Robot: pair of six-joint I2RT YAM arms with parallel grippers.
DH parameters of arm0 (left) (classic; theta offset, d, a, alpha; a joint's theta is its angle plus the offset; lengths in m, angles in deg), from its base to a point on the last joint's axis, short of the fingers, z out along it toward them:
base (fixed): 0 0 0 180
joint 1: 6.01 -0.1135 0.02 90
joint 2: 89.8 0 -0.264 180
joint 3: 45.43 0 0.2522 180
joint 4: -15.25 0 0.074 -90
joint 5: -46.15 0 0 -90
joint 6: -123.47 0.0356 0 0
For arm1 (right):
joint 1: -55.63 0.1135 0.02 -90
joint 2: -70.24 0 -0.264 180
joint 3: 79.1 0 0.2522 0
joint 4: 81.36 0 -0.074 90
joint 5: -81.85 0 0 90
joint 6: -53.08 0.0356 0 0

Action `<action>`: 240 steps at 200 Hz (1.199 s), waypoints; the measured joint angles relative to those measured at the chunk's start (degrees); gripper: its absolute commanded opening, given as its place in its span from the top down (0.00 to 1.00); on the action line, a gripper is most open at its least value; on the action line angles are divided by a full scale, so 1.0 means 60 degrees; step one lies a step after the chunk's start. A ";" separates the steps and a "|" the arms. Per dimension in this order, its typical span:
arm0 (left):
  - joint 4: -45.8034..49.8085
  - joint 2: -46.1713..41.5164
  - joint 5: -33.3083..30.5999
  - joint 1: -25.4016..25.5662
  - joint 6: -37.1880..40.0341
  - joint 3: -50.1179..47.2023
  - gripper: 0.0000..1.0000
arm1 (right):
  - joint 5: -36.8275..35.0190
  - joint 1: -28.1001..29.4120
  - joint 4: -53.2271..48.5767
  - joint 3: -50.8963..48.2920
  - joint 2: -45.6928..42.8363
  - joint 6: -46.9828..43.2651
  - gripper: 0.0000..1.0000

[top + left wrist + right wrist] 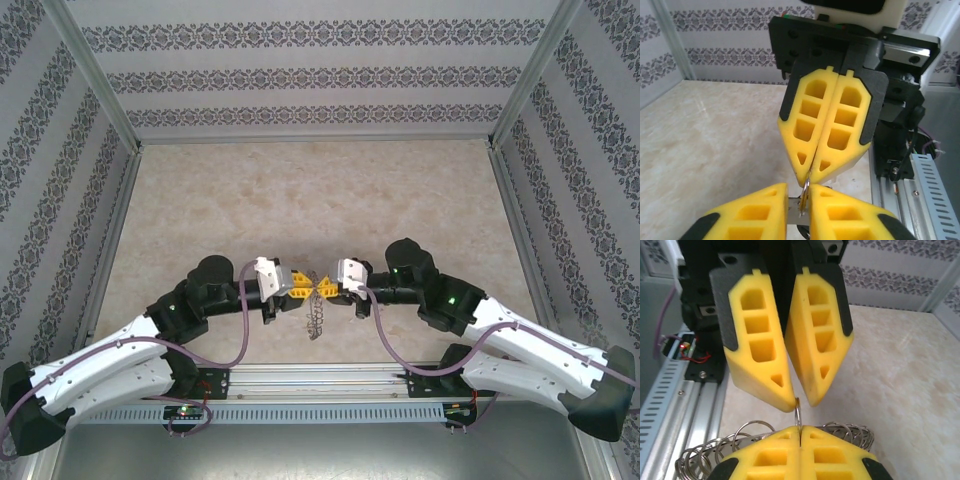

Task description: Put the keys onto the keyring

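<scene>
Dangling at centre under the meeting fingertips, over the beige marbled tabletop (300,200): large grey metal keyring (315,320) fringed with wire loops. Pinched by one thin wire loop (798,415) in the right gripper (800,432), yellow fingers pressed fully together. Facing it tip to tip, the left gripper (801,404), barely ajar, tips either side of that loop, hold unclear. No telling whether a key is threaded; looks mid-job, threading to come.

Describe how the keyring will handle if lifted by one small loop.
The keyring is probably floppy at its fringe: many thin wire loops crowd its rim, so expect dangling and swinging. The right gripper is shut on a single thin wire, so the ring may pivot or slip there. Bare metal, likely slick.
</scene>
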 measured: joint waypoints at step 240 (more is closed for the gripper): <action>0.0550 0.0514 -0.0127 0.0066 0.0233 0.0299 1.00 | -0.0896 0.0324 -0.1461 0.0969 0.0455 -0.0576 0.86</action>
